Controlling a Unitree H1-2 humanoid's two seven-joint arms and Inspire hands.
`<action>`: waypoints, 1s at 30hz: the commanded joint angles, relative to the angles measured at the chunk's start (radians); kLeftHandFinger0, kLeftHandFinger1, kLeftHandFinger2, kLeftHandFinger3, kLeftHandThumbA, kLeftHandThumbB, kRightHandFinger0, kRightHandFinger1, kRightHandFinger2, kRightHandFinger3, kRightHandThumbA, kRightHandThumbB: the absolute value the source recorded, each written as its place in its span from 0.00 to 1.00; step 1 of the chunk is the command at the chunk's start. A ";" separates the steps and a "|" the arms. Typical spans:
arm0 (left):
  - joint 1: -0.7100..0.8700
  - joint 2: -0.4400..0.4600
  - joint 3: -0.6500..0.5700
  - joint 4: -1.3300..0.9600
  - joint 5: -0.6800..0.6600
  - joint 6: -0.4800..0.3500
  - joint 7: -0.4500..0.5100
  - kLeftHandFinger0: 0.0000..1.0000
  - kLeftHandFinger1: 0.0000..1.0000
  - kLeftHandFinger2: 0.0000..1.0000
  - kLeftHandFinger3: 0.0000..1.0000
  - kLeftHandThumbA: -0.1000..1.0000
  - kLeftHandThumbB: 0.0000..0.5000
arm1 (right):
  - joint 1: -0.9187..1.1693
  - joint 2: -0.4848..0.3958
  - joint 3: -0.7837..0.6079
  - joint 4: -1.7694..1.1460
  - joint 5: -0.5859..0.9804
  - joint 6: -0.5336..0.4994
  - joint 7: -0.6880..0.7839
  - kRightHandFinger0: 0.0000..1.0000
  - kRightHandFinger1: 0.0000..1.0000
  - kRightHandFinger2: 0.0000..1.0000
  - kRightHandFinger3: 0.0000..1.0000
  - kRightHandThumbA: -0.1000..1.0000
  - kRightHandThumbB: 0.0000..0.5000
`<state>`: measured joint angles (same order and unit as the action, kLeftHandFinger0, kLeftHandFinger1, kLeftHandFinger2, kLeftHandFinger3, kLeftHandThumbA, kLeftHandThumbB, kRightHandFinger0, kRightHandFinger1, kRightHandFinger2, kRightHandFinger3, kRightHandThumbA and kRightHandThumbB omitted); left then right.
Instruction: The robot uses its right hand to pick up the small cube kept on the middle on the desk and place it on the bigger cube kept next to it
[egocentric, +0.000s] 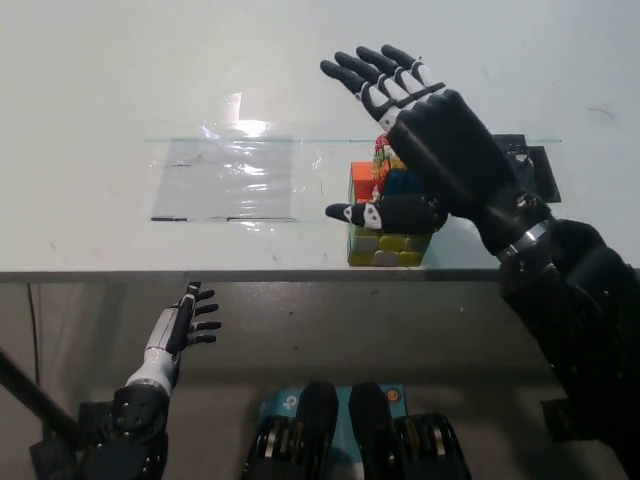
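Desk (120, 80) in front of me: pale white top, mostly bare, a few faint scuffs. Clear plastic sheet (230, 180) taped flat on it, edges visible as thin lines. Bright glare spot (245, 127) on the sheet's far edge, so the light is overhead. Black mat (535, 170) lies flat on the desk to my right. Desk's near edge (200, 275) runs straight across; below it a grey-brown floor (300, 330), dimmer than the top.
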<state>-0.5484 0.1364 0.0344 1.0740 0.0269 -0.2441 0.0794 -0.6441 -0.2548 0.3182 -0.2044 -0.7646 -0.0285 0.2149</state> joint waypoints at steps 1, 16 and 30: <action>-0.018 0.004 0.016 -0.016 -0.014 -0.012 0.015 0.69 0.67 0.76 0.79 1.00 0.23 | 0.014 -0.039 -0.068 -0.136 0.071 0.067 0.077 1.00 1.00 1.00 1.00 1.00 0.83; -0.027 0.008 0.023 -0.010 -0.003 -0.005 0.015 0.68 0.66 0.75 0.77 1.00 0.33 | 0.430 0.034 -0.314 -0.292 0.120 -0.049 -0.200 0.98 1.00 1.00 1.00 0.73 0.56; -0.023 0.006 0.015 -0.016 0.013 -0.012 0.024 0.71 0.69 0.79 0.82 1.00 0.29 | 0.551 0.209 -0.414 0.116 0.138 -0.258 -0.546 0.64 0.90 1.00 1.00 0.38 0.35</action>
<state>-0.5382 0.1316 0.0554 1.0800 0.0307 -0.2447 0.0804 -0.0883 -0.0985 -0.0377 -0.2540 -0.6779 -0.0719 -0.0154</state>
